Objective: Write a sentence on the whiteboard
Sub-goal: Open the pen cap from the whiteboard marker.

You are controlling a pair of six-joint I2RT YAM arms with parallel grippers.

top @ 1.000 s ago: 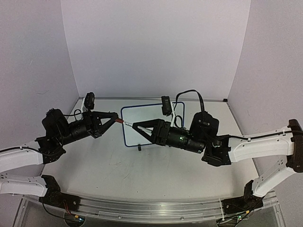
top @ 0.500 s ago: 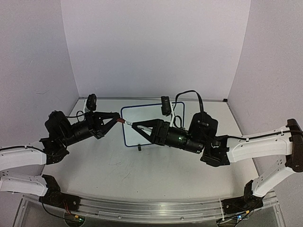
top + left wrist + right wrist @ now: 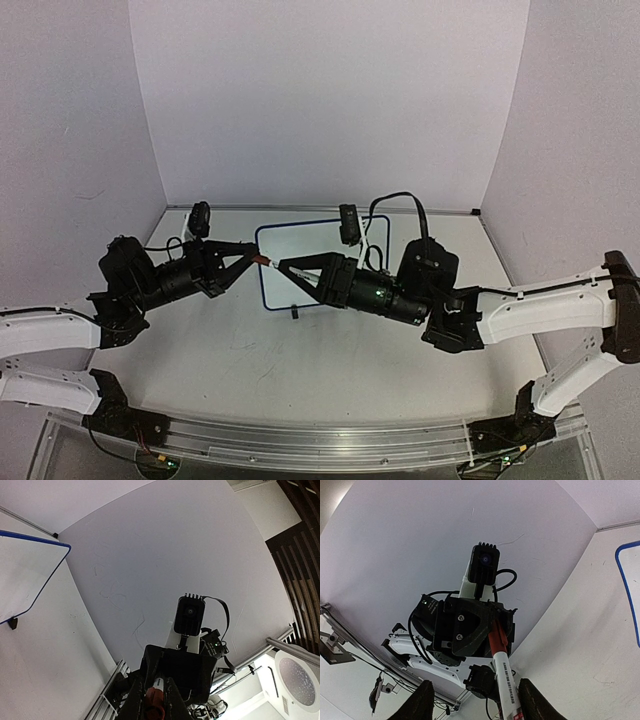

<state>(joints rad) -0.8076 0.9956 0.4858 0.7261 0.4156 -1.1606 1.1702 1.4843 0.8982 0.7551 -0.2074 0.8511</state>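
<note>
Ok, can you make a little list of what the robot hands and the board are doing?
left hand: shut on the red end of the marker
right hand: open, fingers either side of the marker's white barrel
whiteboard: lies below where the hands meet
writing: none on the part that shows

Marker [image 3: 267,261] between left hand [image 3: 251,257], right hand [image 3: 283,266]; whiteboard [image 3: 305,243] behind.

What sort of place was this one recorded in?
Probably a lab robot cell: plain white walls boxing in a white table, an aluminium rail along its near edge, a small whiteboard.
</note>
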